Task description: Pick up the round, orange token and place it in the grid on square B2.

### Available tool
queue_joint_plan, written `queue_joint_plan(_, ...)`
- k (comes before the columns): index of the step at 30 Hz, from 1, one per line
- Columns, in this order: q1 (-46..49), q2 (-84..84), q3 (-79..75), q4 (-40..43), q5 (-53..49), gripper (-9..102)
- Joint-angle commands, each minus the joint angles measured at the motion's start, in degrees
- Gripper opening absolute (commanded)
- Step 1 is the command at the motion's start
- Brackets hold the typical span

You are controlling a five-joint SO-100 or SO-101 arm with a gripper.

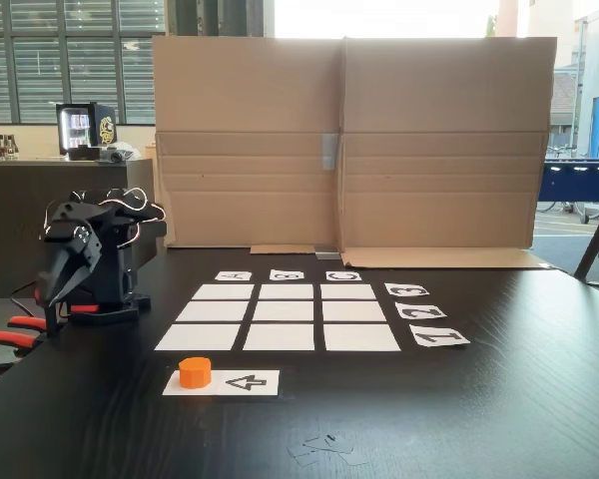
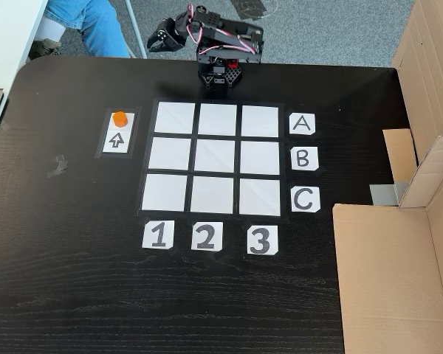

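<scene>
The orange token point(image 1: 195, 371) point(image 2: 119, 117) stands on one end of a white card with a black arrow, just outside the grid. The grid point(image 1: 224, 291) point(image 2: 174, 118) is a 3x3 array of white rectangles on the black table, and every cell is bare. Square B2 point(image 1: 286, 310) point(image 2: 216, 156) is the centre cell. My arm is folded over its base at the table edge beside the A row. Its gripper point(image 1: 52, 301) point(image 2: 159, 38) hangs off that edge, far from the token, and looks shut with nothing in it.
A cardboard wall point(image 1: 349, 140) point(image 2: 387, 280) stands along the far side from the token card. Label cards A B C and 1 2 3 edge the grid. A tape scrap point(image 1: 324, 449) point(image 2: 57, 166) lies near the token. Red-and-black clamps point(image 1: 10, 334) hold the base. A person's leg point(image 2: 85, 22) is nearby.
</scene>
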Motion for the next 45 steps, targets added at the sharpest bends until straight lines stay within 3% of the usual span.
queue_joint_plan(1, -1.41, -14.15, -11.16, -0.70, -1.58, -1)
queue_joint_plan(5, -4.66, -27.33, -25.31, 3.78, -1.58, -1)
queue_joint_plan(15, -9.05, -52.21, -54.05, 24.43, -1.58, 0)
queue_joint_plan(23, -14.85, -65.48, -65.65, 30.59, -3.43, 0)
queue_joint_plan(34, -20.83, -82.09, -79.63, 32.52, -3.34, 42)
queue_joint_plan(45, -25.22, -90.79, -85.08, 33.66, -5.98, 94)
